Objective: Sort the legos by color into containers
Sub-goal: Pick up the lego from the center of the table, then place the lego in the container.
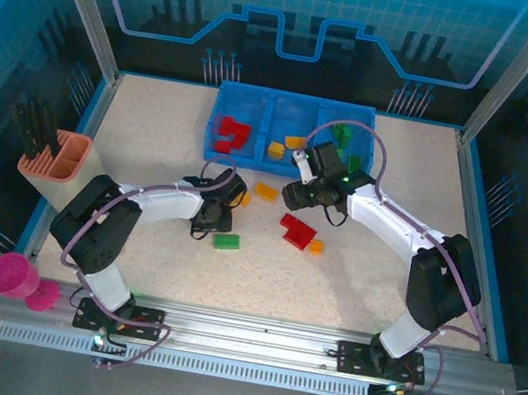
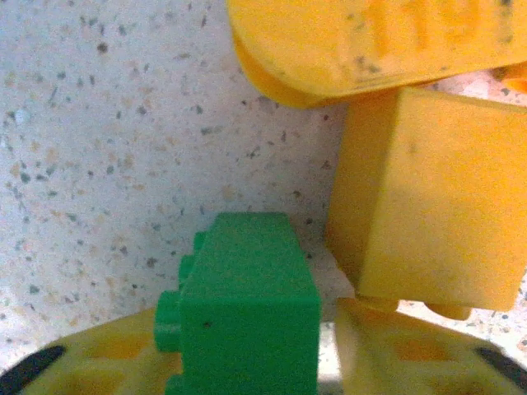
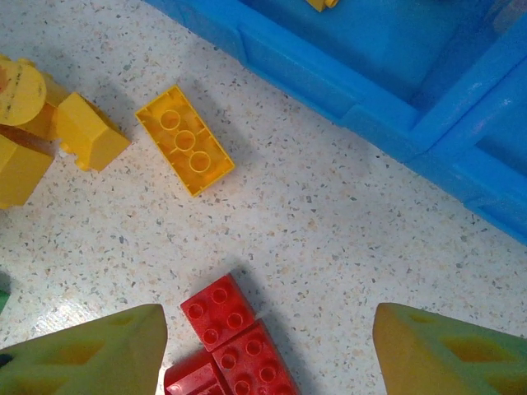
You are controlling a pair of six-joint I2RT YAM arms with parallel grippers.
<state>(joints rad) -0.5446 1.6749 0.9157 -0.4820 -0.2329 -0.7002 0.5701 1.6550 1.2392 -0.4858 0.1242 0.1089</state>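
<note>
Yellow lego (image 2: 428,206) — beside left gripper (image 2: 362,197)

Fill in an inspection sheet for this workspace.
Surface: speckled table, no spills seen.
Job's things: blue tray holds legos sorted by color; red bricks, green brick and loose yellow brick outside on the table.
Clutter: peach holder, magenta cup, left side.
Grippers: left gripper closing on green brick; right gripper open, empty.
Cables: purple cable looped near tray.
Surroundings: blue-lit clear enclosure wall.
</note>
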